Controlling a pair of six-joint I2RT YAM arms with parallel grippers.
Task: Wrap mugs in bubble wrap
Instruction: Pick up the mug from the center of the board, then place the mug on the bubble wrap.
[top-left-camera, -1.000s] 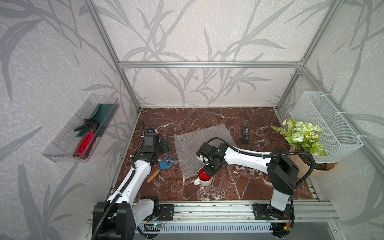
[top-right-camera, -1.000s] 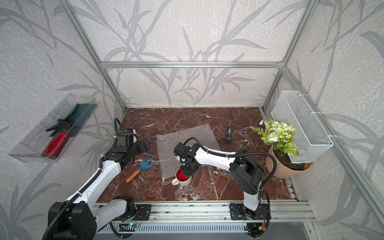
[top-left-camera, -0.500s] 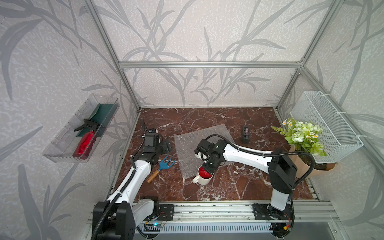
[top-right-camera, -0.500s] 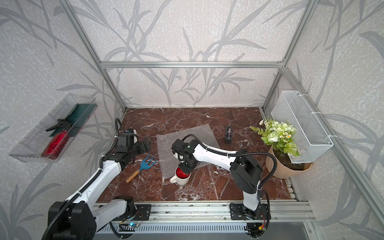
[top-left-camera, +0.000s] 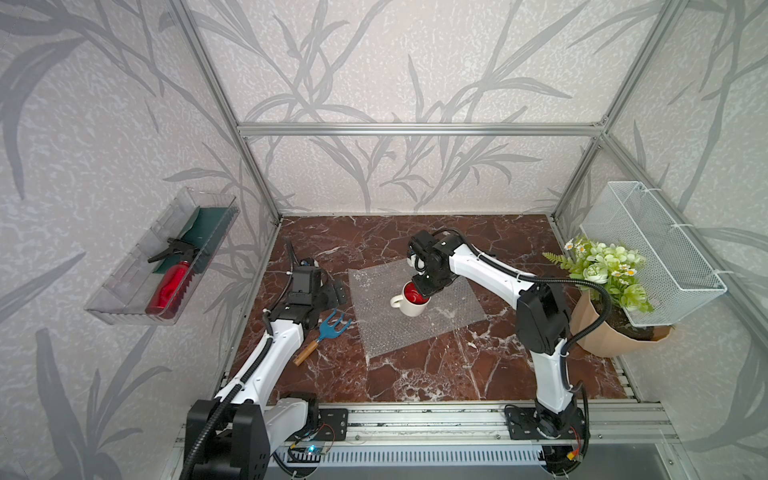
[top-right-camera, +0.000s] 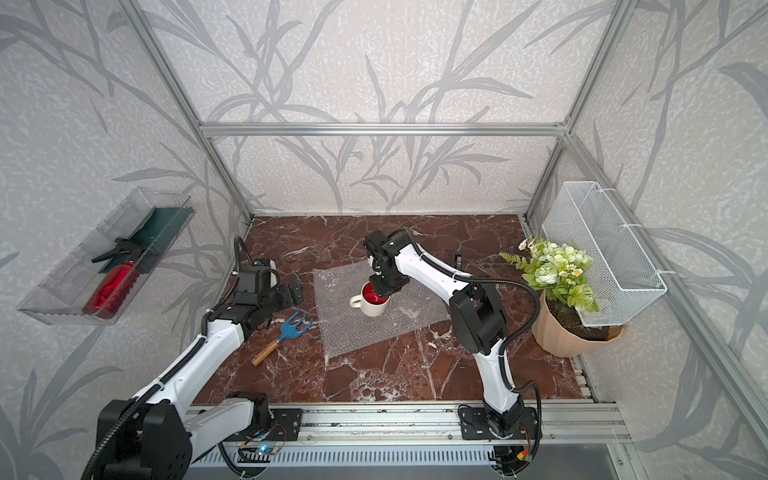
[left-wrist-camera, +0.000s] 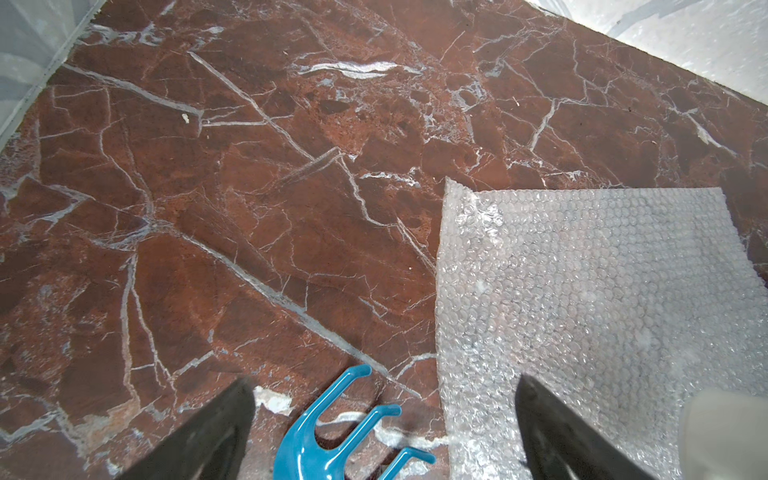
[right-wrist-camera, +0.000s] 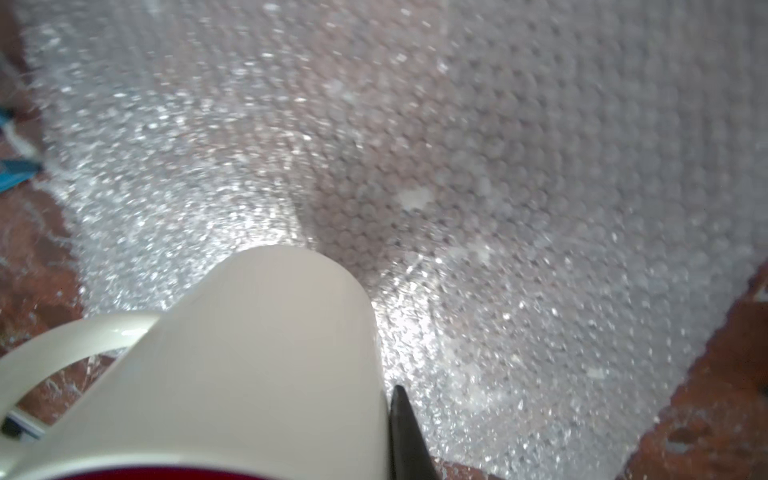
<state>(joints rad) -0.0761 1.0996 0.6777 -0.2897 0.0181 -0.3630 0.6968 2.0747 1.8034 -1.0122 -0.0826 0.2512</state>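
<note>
The mug (top-left-camera: 412, 308) is white outside, glossy red inside. The bubble wrap (top-left-camera: 440, 322) shimmers greyish-white over the red-brown, white-veined marble tabletop (top-left-camera: 457, 374).

tops: high front, facing down (near-same) | wrists: close, share bubble wrap (left-wrist-camera: 582, 311)

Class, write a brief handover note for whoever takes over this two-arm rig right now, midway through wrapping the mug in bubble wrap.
Grippers: the left gripper is open and empty, near the blue hand fork by the sheet's edge. The right gripper is shut on the rim of the mug.
Things: the mug is upright over the middle of the bubble wrap, which lies flat on the table. Whether the mug touches the sheet is unclear.
Done: mug brought over the sheet.
Left: release it and fold the wrap around it. Nothing is wrapped yet.
</note>
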